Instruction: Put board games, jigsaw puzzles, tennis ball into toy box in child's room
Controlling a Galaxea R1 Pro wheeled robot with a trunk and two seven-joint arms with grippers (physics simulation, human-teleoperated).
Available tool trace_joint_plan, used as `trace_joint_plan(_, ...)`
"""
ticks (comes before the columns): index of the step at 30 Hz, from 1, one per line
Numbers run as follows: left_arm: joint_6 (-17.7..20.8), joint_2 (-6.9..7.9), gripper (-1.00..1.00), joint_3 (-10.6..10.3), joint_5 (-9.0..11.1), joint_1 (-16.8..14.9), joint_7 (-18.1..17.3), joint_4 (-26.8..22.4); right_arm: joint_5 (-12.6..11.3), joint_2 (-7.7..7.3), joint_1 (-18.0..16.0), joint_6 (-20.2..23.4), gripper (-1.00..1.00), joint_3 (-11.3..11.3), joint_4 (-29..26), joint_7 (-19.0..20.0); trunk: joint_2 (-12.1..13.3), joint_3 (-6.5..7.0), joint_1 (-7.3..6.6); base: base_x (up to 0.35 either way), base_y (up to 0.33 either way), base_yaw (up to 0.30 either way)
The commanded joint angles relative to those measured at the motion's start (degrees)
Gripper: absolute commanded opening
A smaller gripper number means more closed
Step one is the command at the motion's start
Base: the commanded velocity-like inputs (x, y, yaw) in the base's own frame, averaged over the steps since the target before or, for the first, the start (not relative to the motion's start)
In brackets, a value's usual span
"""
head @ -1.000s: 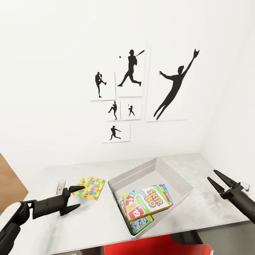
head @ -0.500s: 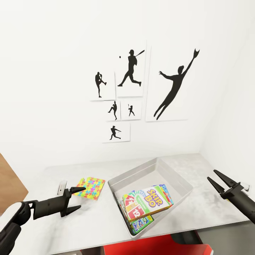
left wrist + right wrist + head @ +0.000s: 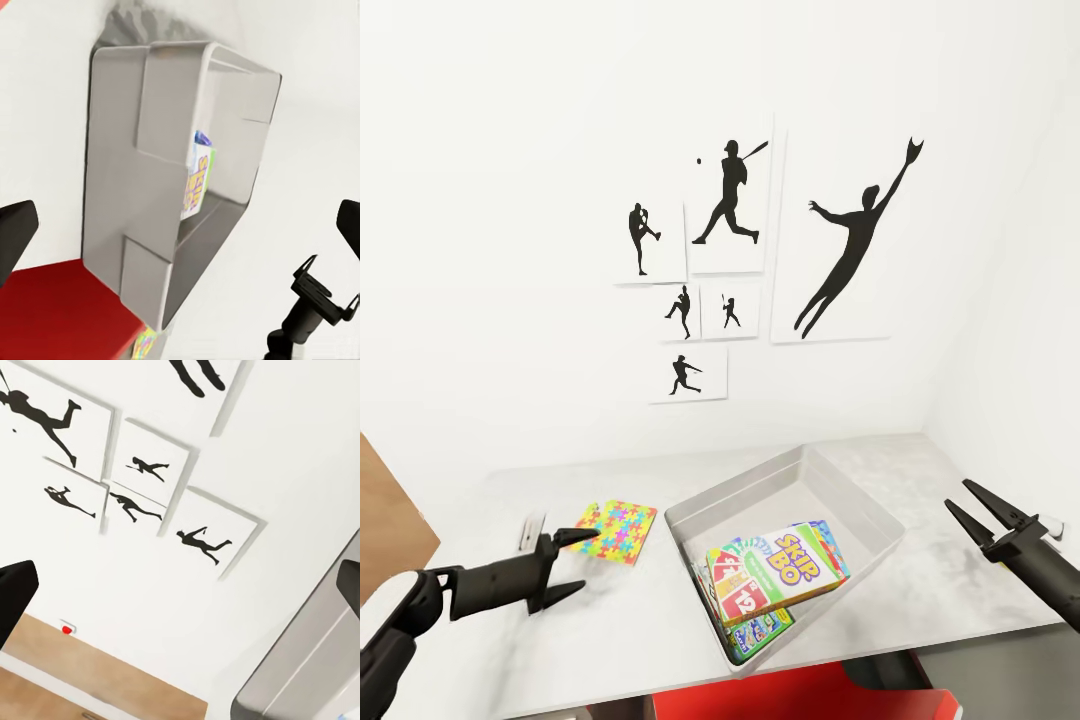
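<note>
The light grey toy box [image 3: 760,482] stands on the pale table [image 3: 920,470], at an angle. Inside it the Skip-Bo board game [image 3: 775,572] leans on other colourful game boxes [image 3: 758,630]. The jigsaw puzzles [image 3: 618,530] lie flat and overlapping, just left of the box. My left gripper [image 3: 591,559] hovers open at their near edge, holding nothing. To the right of the box, my right gripper [image 3: 957,493] is open and empty. The left wrist view looks at the toy box [image 3: 150,172] from its side, with the Skip-Bo box [image 3: 196,184] in it. The tennis ball and the bed are out of view.
Black sports silhouette prints [image 3: 730,195] hang on the white wall behind the table. The wall closes in on the right. Something red [image 3: 800,695] sits below the table's front edge. Brown wood [image 3: 385,520] shows at far left. A red wall button [image 3: 67,628] appears in the right wrist view.
My left gripper has dipped very slightly toward the table beside the puzzles. Everything else is as before.
</note>
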Motion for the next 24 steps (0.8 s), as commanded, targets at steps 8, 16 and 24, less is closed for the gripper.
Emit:
trace_joint_plan(8, 0.1, 1.28, 1.00, -0.7, -3.1, 0.0, 0.6, -5.5, 0.0, -0.01, -0.1, 0.3, 1.00, -0.1, -0.1, 0.3, -0.1, -0.13, 0.04, 0.000, 0.000, 0.000)
trace_joint_plan(16, 0.1, 2.08, 1.00, 1.9, -4.8, 0.0, 0.5, -6.4, 0.0, 0.07, -0.1, -0.2, 1.00, 0.0, -0.2, 0.3, -0.1, -0.13, 0.04, -0.076, 0.000, 0.000)
trace_joint_plan(24, 0.1, 2.19, 1.00, 3.3, -5.0, 0.0, 0.5, -6.5, 0.0, 0.08, -0.1, -0.7, 1.00, 0.0, -0.2, 0.5, -0.1, -0.13, 0.04, -0.064, 0.000, 0.000)
